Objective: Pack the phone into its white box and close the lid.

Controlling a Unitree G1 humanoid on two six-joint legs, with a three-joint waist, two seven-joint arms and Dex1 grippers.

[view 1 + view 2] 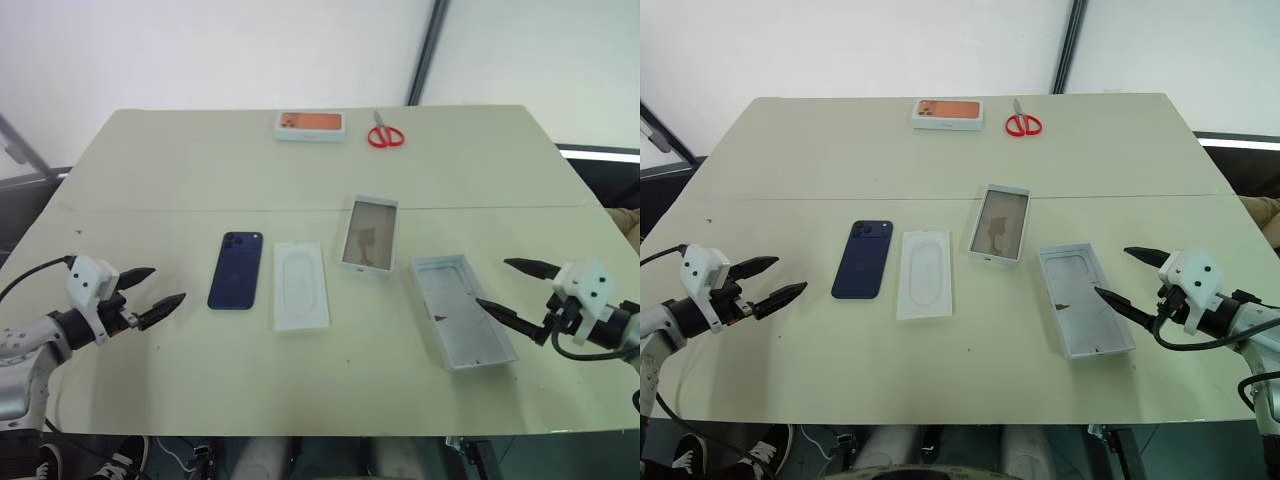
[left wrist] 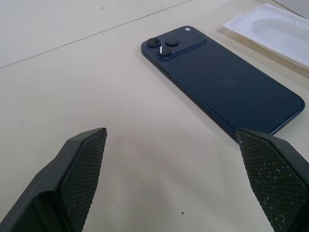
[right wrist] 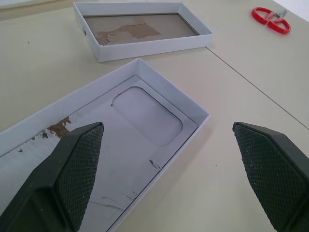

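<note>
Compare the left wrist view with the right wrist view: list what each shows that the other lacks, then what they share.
Left wrist view alone: the phone, back up with its camera cluster showing, and beside it a corner of a white moulded tray.

Right wrist view alone: two open white cartons, the nearer one with a rounded rectangular recess in its floor, the farther one with a torn brown base, plus red scissors.

Shared: the beige table, and an open gripper framing the scene, the left gripper and the right gripper, neither holding anything.
</note>
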